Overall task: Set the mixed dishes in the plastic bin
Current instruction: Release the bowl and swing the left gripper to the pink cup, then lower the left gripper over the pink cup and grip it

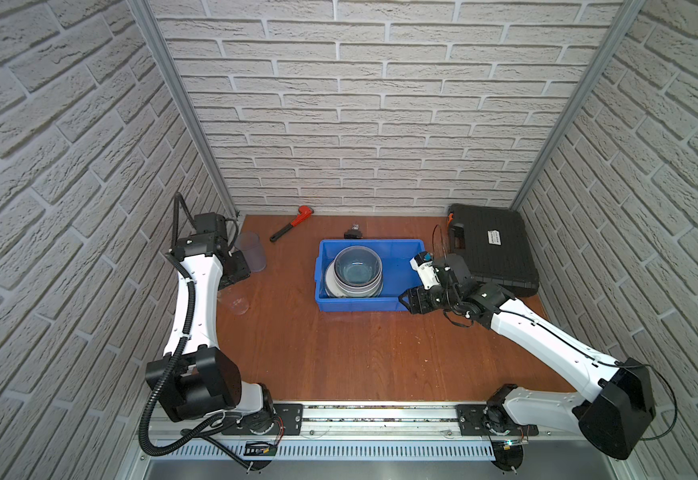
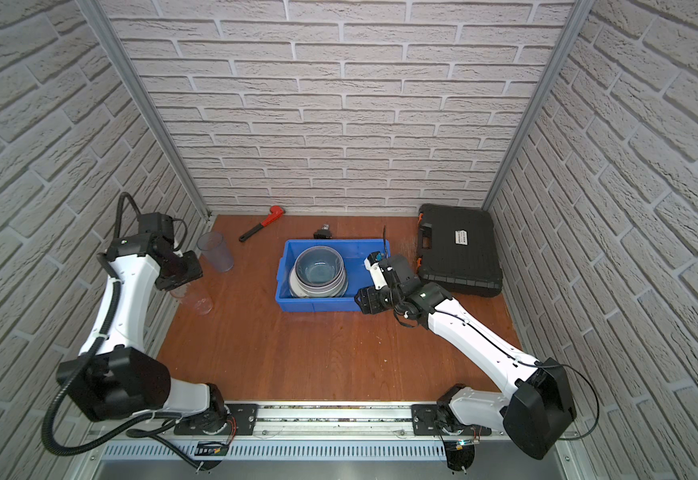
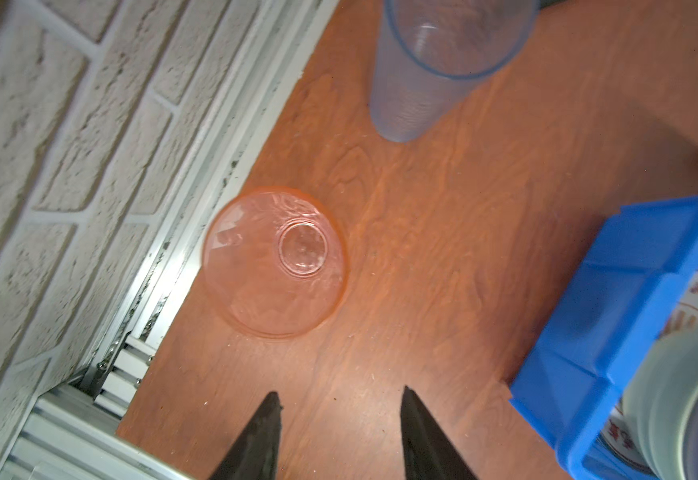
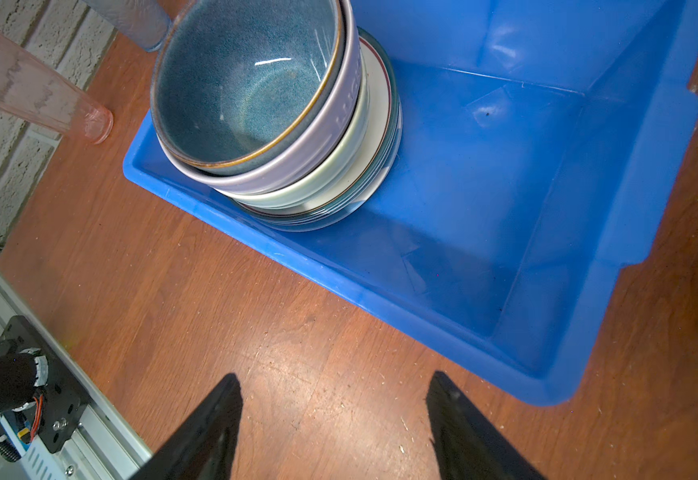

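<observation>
The blue plastic bin [image 1: 360, 305] [image 2: 314, 303] sits mid-table. In its left half is a stack: a dark blue bowl [image 4: 239, 83] in a lilac bowl [image 4: 330, 137] in a pale green bowl [image 4: 339, 174], on plates [image 4: 376, 124]. A pink tumbler [image 3: 274, 262] [image 1: 237, 305] and a bluish tumbler [image 3: 422, 83] [image 1: 252, 251] stand on the table by the left wall. My left gripper [image 3: 340, 395] [image 1: 231, 282] hangs open and empty above the table, close to the pink tumbler. My right gripper [image 4: 332, 376] [image 1: 405, 301] is open and empty at the bin's front right corner.
A red-headed wrench [image 1: 291, 226] lies at the back. A black tool case [image 1: 493, 249] fills the back right, just behind my right wrist. A small dark object [image 1: 353, 232] sits behind the bin. The left wall's metal rail [image 3: 197, 232] runs right beside the pink tumbler.
</observation>
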`<act>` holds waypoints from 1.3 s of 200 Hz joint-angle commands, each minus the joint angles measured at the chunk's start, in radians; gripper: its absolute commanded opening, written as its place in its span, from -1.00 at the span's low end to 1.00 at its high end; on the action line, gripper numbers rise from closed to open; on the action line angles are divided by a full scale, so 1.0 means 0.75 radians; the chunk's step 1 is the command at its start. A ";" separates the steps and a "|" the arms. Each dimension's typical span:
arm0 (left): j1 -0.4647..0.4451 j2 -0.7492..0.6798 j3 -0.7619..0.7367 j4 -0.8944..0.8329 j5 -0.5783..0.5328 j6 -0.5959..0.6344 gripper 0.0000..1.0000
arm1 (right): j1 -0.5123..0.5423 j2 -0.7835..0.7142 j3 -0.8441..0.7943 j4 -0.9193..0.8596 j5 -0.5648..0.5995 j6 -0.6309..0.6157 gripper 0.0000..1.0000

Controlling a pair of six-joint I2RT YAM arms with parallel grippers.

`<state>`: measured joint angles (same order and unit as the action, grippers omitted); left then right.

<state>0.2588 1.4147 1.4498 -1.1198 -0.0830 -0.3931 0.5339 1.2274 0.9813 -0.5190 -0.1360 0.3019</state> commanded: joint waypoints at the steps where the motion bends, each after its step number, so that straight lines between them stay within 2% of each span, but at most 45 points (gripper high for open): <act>1: 0.073 0.000 -0.018 0.056 -0.035 0.023 -0.04 | 0.002 -0.045 0.037 -0.020 0.010 -0.042 0.45; 66: 0.198 0.123 0.003 0.093 -0.010 0.037 -0.06 | 0.002 -0.066 0.129 -0.100 -0.007 -0.105 0.46; 154: 0.205 0.199 0.029 0.080 -0.088 0.061 -0.10 | 0.002 -0.098 0.156 -0.125 -0.003 -0.057 0.46; 227: 0.211 0.247 -0.055 0.121 -0.117 0.056 -0.14 | 0.002 -0.096 0.156 -0.130 0.008 -0.058 0.46; 260: 0.215 0.265 -0.087 0.135 -0.144 0.056 -0.24 | 0.002 -0.092 0.148 -0.125 0.011 -0.051 0.46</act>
<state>0.4103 1.5970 1.4094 -1.0420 -0.1581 -0.3588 0.5339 1.1713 1.0733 -0.6289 -0.1337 0.2546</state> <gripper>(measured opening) 0.390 0.731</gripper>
